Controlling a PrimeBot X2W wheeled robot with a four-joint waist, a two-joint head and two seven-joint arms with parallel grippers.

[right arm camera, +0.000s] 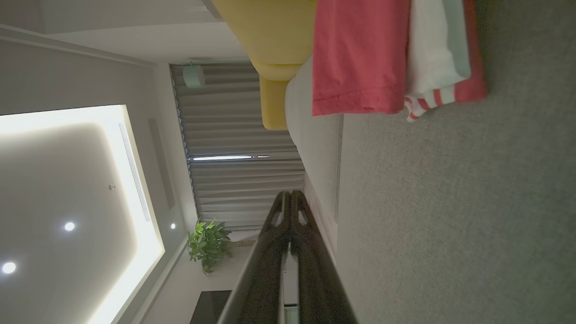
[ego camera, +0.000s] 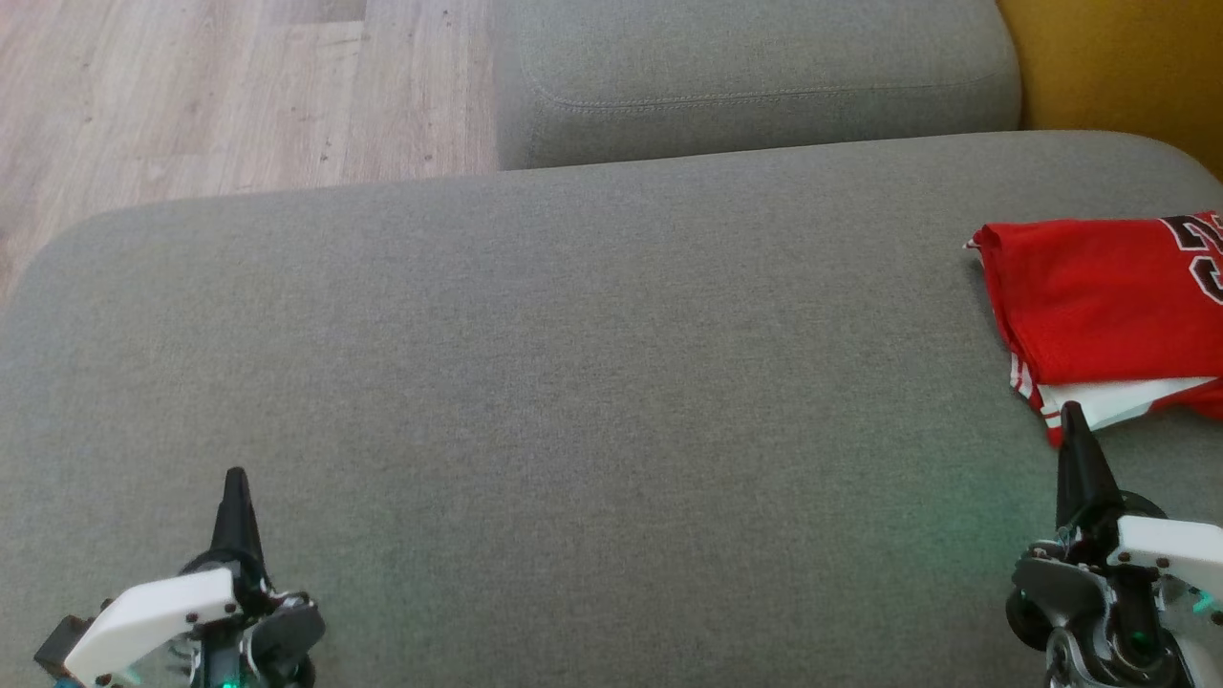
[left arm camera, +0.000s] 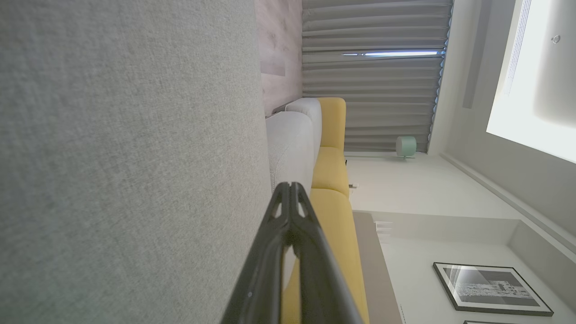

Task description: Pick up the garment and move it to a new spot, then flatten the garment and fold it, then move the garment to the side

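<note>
Left pincer (ego camera: 235,476): two dark fingers pressed together, nothing between them, low over the near left of the grey seat cushion (ego camera: 573,334). Right pincer (ego camera: 1072,413): likewise together and empty, at the near right, tip pointing at the striped hem of the garment (ego camera: 1099,296). In the head view tip and hem seem to meet. The right wrist view puts bare cushion between them, so I take them as near but apart, though I would not swear to it. Garment: a red jersey folded into a flat stack, white layer showing at the near edge, lying at the far right of the cushion, its right part cut off by the edge of the head view. Reads as task close to done. Risks: a forward drift of the right pincer would catch the loose hem and drag the top layer, undoing the fold. The cloth looks light and would likely slide on itself. The stack sits toward the cushion's right side, so a sideways nudge could push it off toward the yellow upholstery (ego camera: 1108,57). Containers: none in use, and the garment rests straight on the cushion.
</note>
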